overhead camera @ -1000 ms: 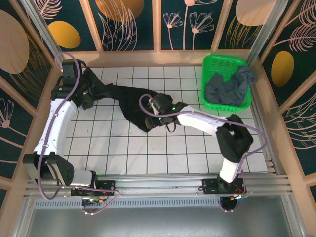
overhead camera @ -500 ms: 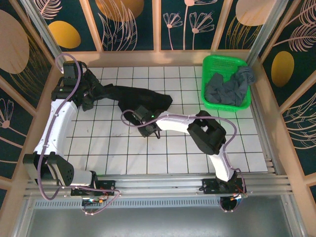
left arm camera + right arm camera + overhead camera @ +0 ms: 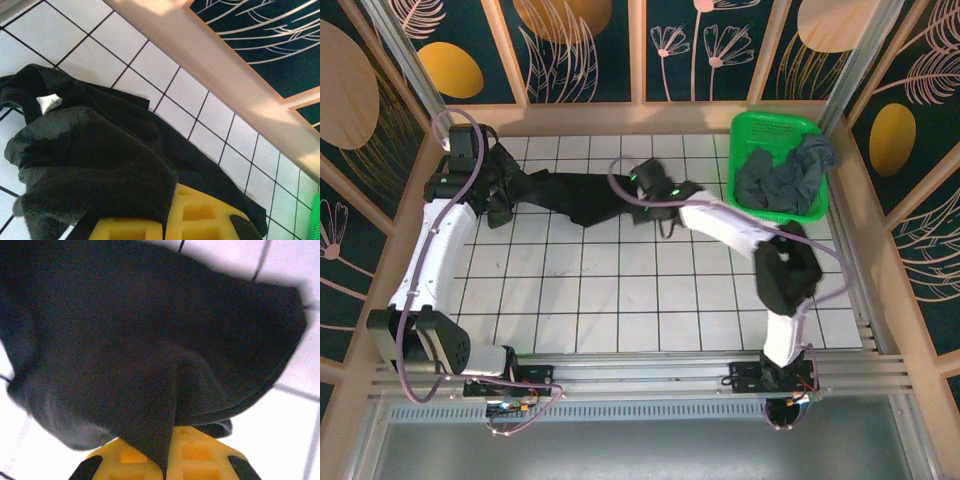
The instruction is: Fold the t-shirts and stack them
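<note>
Two grippers are at work, and both are clamped on the same garment. The left gripper [image 3: 498, 190] sits in the upper left of the top view. In its wrist view its yellow fingers [image 3: 200, 220] lie pressed together with black cloth draped over and pinched between them. The right gripper [image 3: 642, 190] is at upper centre. Its own camera shows a fold of the cloth running down into the closed seam between the fingers [image 3: 200, 452].

There are two t-shirts and one basket. The black t-shirt [image 3: 570, 195] stretches as a dark band across the upper part of the frame between the grippers. The grey t-shirt [image 3: 775, 180] lies crumpled in the green basket [image 3: 775, 122] at upper right.

Half a second ago the right gripper was lower, near mid-frame, and the shirt bent down toward it. It has since swung up and to the right, drawing the cloth out straighter. The left gripper has barely shifted.

The white gridded table [image 3: 650, 300] lies bare below. A white label [image 3: 49, 102] shows at the shirt's neck. Cloth hides much of the fingers in both wrist views.
</note>
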Tool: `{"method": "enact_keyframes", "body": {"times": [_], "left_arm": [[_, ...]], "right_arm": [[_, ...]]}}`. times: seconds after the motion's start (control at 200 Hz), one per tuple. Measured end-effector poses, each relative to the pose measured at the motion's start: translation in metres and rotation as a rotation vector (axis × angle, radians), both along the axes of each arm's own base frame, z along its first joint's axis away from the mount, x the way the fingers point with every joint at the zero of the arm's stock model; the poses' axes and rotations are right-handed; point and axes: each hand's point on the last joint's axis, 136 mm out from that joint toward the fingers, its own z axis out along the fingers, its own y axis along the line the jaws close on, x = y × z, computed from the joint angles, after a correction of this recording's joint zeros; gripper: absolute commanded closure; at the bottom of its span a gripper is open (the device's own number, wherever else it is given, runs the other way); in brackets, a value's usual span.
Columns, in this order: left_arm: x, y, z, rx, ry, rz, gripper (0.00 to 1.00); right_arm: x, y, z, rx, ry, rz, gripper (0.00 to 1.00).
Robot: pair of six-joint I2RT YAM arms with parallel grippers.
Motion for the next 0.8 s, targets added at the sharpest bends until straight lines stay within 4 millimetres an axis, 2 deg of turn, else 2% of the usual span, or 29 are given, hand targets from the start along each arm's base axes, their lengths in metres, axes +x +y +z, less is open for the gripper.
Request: {"method": "enact_keyframes", "body": {"times": [0.075, 0.125, 0.205, 0.265, 0.4, 0.546, 0.621, 0.801], "left_arm": [[0.005, 0.004, 0.014, 0.007, -0.021, 0.014, 1.0], [0.01, 0.006, 0.032, 0.012, -0.055, 0.024, 1.0], [0.015, 0.009, 0.067, 0.023, -0.13, 0.037, 1.0], [0.015, 0.011, 0.095, 0.034, -0.193, 0.044, 1.0], [0.003, 0.016, 0.146, 0.065, -0.31, 0.058, 1.0], [-0.026, 0.019, 0.19, 0.087, -0.438, 0.058, 1.0], [-0.049, 0.019, 0.214, 0.092, -0.534, 0.06, 1.0], [-0.113, 0.02, 0.268, 0.08, -0.795, 0.065, 1.0]], "right_arm": [[0.015, -0.025, 0.061, 0.109, -0.091, -0.041, 1.0], [0.022, -0.04, 0.103, 0.179, -0.158, -0.058, 1.0], [0.028, -0.056, 0.154, 0.267, -0.242, -0.063, 1.0], [0.03, -0.067, 0.184, 0.319, -0.29, -0.063, 1.0], [0.032, -0.095, 0.223, 0.399, -0.345, -0.074, 1.0], [0.019, -0.116, 0.255, 0.463, -0.397, -0.065, 1.0], [0.0, -0.123, 0.276, 0.51, -0.44, -0.049, 1.0], [-0.06, -0.141, 0.325, 0.616, -0.566, -0.002, 1.0]]}}
